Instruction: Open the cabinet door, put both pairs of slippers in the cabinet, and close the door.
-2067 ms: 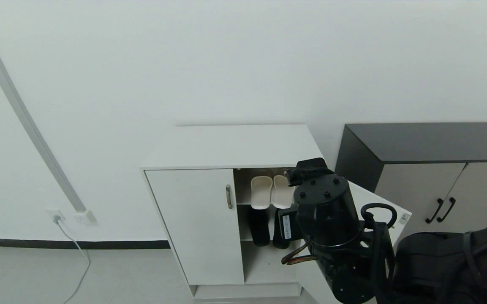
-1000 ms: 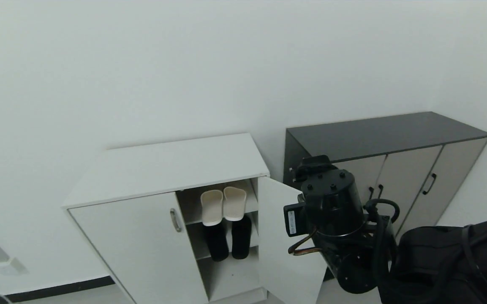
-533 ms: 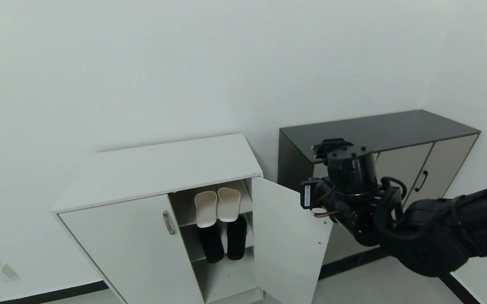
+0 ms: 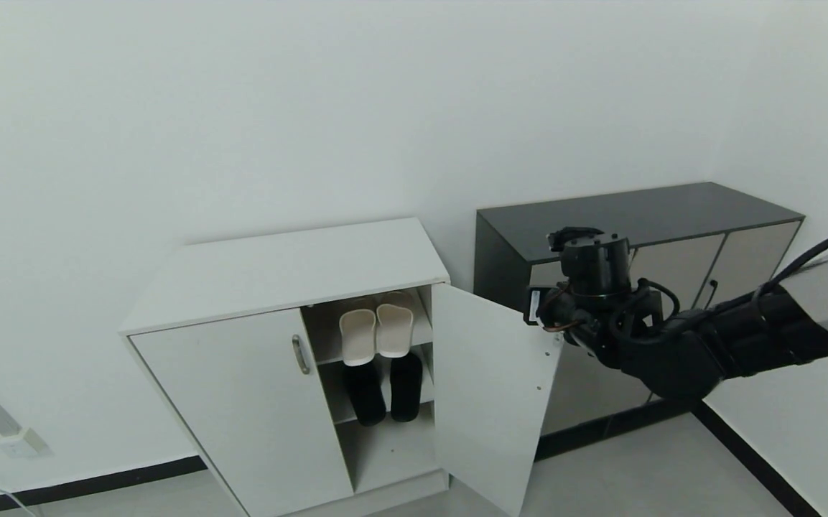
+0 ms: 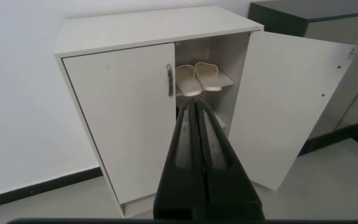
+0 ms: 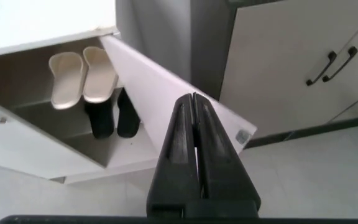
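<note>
my right gripper [image 6: 193, 99] closed, empty, left gripper [image 5: 194, 104] likewise, cabinet door [image 4: 489, 388] open mid-frame, white slippers [image 4: 376, 330] shelved above black slippers [image 4: 383, 391]

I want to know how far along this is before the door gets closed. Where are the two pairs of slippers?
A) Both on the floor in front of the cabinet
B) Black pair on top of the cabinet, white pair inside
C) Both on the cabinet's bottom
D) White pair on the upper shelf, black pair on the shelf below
D: inside the cabinet, the white pair sits on the upper shelf and the black pair on the shelf below, beside the open door.
</note>
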